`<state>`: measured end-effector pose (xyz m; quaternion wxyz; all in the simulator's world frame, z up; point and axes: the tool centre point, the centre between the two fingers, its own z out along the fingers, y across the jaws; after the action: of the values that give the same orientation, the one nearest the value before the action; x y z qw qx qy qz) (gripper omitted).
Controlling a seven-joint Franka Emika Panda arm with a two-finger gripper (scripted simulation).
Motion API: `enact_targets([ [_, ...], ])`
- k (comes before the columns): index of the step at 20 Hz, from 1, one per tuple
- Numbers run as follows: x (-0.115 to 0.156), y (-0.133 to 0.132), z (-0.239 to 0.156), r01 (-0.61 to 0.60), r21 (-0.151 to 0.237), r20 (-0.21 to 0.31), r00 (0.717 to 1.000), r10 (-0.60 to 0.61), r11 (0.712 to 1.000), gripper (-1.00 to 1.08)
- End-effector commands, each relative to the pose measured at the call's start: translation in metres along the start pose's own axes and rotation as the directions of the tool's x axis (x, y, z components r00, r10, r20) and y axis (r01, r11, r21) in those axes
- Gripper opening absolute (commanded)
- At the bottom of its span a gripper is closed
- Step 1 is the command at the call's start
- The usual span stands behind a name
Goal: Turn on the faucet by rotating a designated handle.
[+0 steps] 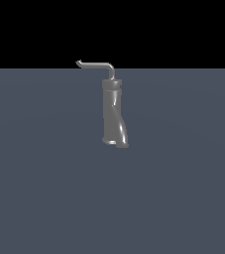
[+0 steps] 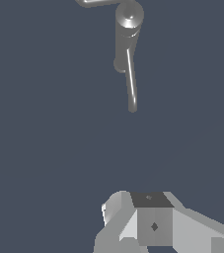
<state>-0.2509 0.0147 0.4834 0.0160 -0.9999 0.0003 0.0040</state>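
The faucet (image 1: 113,111) is a tall grey twisted tube with a darker collar, standing upright on the flat grey floor at the middle of the exterior view. The handle (image 1: 100,65), a thin L-bent rod with a hooked tip, rises from the collar and points to the exterior view's left. In the wrist view the faucet (image 2: 128,20) is seen from above, with its lower side pipe as a slim bright rod. My gripper (image 2: 150,207) shows only as grey blocky parts at the frame's edge, well apart from the faucet. Its jaws are not distinguishable. It does not appear in the exterior view.
A plain grey-blue floor (image 1: 44,188) surrounds the faucet, with black background beyond its far edge. The handle is cut off by the wrist frame's edge beside the faucet top.
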Motion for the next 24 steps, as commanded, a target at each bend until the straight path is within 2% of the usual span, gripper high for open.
enact_targets([
  [1, 0.0, 0.0, 0.0, 0.0, 0.0, 0.0, 1.0, 0.0, 1.0, -1.0],
  [9, 0.007, -0.003, -0.012, 0.015, -0.015, -0.042, 0.999, -0.015, 1.0, -1.0],
  [15, 0.007, -0.003, -0.012, 0.016, -0.016, -0.043, 0.999, -0.017, 1.0, -1.0],
  [24, 0.021, -0.005, -0.012, -0.034, 0.011, -0.038, 0.999, 0.034, 0.999, -1.0],
])
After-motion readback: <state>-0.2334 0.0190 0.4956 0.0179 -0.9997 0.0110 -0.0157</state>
